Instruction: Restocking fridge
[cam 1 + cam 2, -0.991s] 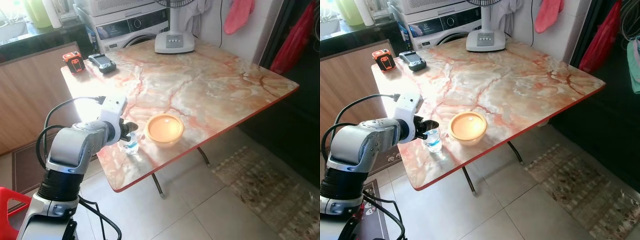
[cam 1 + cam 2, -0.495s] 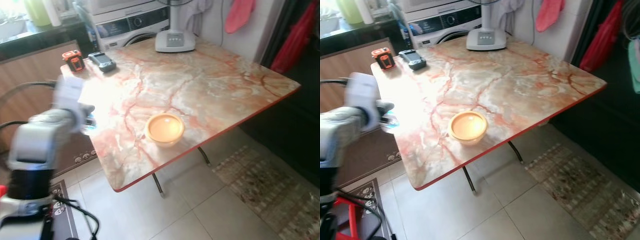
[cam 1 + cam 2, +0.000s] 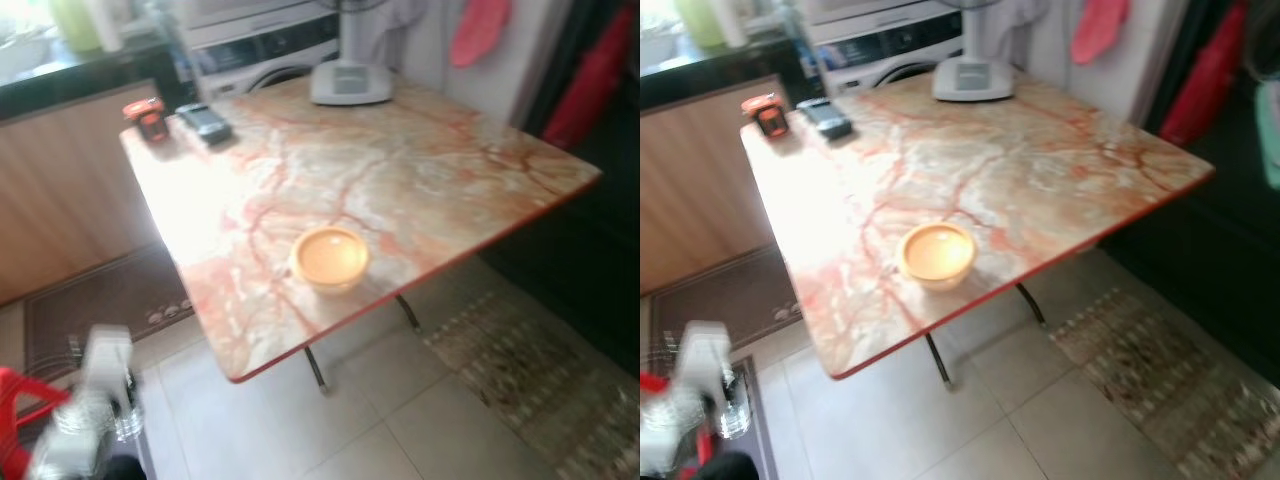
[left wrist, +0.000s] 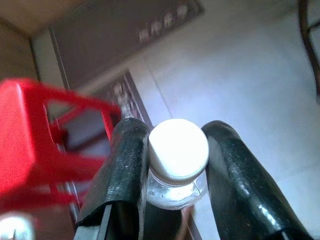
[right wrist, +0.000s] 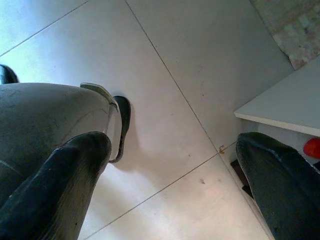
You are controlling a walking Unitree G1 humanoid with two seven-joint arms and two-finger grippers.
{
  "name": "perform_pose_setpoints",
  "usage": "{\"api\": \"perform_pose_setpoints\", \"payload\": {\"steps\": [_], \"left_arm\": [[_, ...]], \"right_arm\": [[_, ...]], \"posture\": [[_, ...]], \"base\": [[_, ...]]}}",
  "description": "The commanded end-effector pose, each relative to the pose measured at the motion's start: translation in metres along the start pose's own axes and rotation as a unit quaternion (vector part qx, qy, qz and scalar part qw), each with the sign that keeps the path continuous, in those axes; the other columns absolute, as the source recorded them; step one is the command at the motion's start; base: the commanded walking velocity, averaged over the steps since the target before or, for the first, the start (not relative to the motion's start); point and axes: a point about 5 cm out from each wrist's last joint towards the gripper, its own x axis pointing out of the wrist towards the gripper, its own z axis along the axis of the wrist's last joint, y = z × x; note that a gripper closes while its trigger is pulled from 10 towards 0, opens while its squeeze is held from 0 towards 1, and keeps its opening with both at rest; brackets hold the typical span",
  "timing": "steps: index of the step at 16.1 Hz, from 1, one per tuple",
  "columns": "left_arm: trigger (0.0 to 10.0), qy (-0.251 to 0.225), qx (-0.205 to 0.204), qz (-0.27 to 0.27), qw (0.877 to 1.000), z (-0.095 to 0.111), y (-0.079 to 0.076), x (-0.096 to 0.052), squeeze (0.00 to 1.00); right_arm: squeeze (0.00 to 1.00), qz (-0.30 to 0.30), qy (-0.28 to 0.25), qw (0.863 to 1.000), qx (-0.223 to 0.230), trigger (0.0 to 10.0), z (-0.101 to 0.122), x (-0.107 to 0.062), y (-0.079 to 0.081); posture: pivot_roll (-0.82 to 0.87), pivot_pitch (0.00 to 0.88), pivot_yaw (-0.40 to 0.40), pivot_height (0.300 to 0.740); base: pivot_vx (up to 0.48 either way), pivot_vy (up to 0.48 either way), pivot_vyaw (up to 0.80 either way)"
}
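Note:
A small clear water bottle [image 4: 178, 150] with a white cap sits between the two black fingers of my left gripper [image 4: 175, 132], which is shut on its neck. In the head views that arm is a blur low at the left, with the bottle [image 3: 733, 415] hanging over the tiled floor, well off the marble table [image 3: 420, 170]. My right gripper [image 5: 172, 146] hangs open over pale floor tiles, with nothing between its fingers.
An orange bowl [image 3: 329, 258] stands near the table's front edge. A fan base [image 3: 348, 82], an orange device [image 3: 146, 115] and a black device [image 3: 205, 122] sit at the back. A red stool [image 3: 18, 412] is by my left side. A patterned rug [image 3: 540, 360] lies to the right.
My left arm has swung off the table and down to the lower left, carrying the bottle with it. The bowl stays put.

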Motion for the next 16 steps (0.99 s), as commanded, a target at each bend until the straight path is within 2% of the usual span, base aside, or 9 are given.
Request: {"api": "perform_pose_setpoints", "payload": {"steps": [1, 2, 3, 5, 7, 8, 11, 13, 16], "left_arm": [[10.0, -0.027, -0.004, 0.005, 1.0, -0.005, -0.003, 0.003, 0.0], [10.0, -0.004, 0.003, 0.007, 1.0, -0.028, -0.01, 0.005, 0.0], [10.0, 0.014, 0.012, 0.009, 1.0, -0.037, -0.012, 0.005, 0.0], [10.0, 0.062, -0.014, 0.002, 0.998, -0.066, -0.021, 0.003, 0.0], [10.0, 0.091, 0.02, -0.045, 0.995, -0.089, -0.04, -0.003, 0.0], [10.0, 0.096, 0.032, -0.049, 0.994, -0.093, -0.045, -0.004, 0.0], [10.0, 0.072, -0.005, -0.055, 0.996, -0.087, -0.059, -0.001, 0.0], [10.0, 0.066, 0.008, -0.065, 0.996, -0.086, -0.065, -0.001, 0.0], [10.0, 0.05, 0.006, -0.09, 0.995, -0.085, -0.07, -0.002, 0.0]], "right_arm": [[0.0, 0.024, 0.003, 1.0, 0.009, 10.0, -0.002, 0.001, 0.014], [0.0, 0.022, 0.002, 1.0, 0.021, 10.0, -0.002, 0.0, 0.014], [0.0, 0.022, 0.002, 0.999, 0.026, 10.0, -0.003, 0.0, 0.014], [0.0, 0.016, 0.0, 0.998, 0.061, 10.0, -0.005, 0.0, 0.014], [0.0, 0.011, 0.0, 0.996, 0.09, 10.0, -0.008, -0.001, 0.014], [0.0, 0.004, 0.0, 0.994, 0.105, 10.0, -0.01, -0.001, 0.014], [0.0, -0.001, -0.002, 0.992, 0.123, 10.0, -0.013, -0.003, 0.013], [0.0, -0.002, 0.0, 0.991, 0.133, 10.0, -0.016, -0.003, 0.012], [0.0, -0.003, 0.004, 0.99, 0.142, 10.0, -0.021, -0.005, 0.013]], "posture": [[0.03, 0.01, 0.088, 0.74], [0.03, 0.013, 0.088, 0.74], [0.03, 0.013, 0.088, 0.74], [0.02, 0.025, 0.087, 0.74], [-0.01, 0.033, 0.093, 0.74], [-0.03, 0.041, 0.102, 0.74], [-0.05, 0.03, 0.122, 0.74], [-0.06, 0.01, 0.132, 0.74], [-0.08, 0.0, 0.141, 0.74]], "base": [[0.0, 0.0, 0.0], [0.0, 0.0, 0.0], [0.0, 0.0, 0.0], [0.0, 0.0, 0.0], [0.0, 0.0, 0.0], [0.0, 0.0, 0.0], [0.0, 0.0, 0.0], [0.0, 0.0, 0.0], [0.0, 0.0, 0.0]]}}
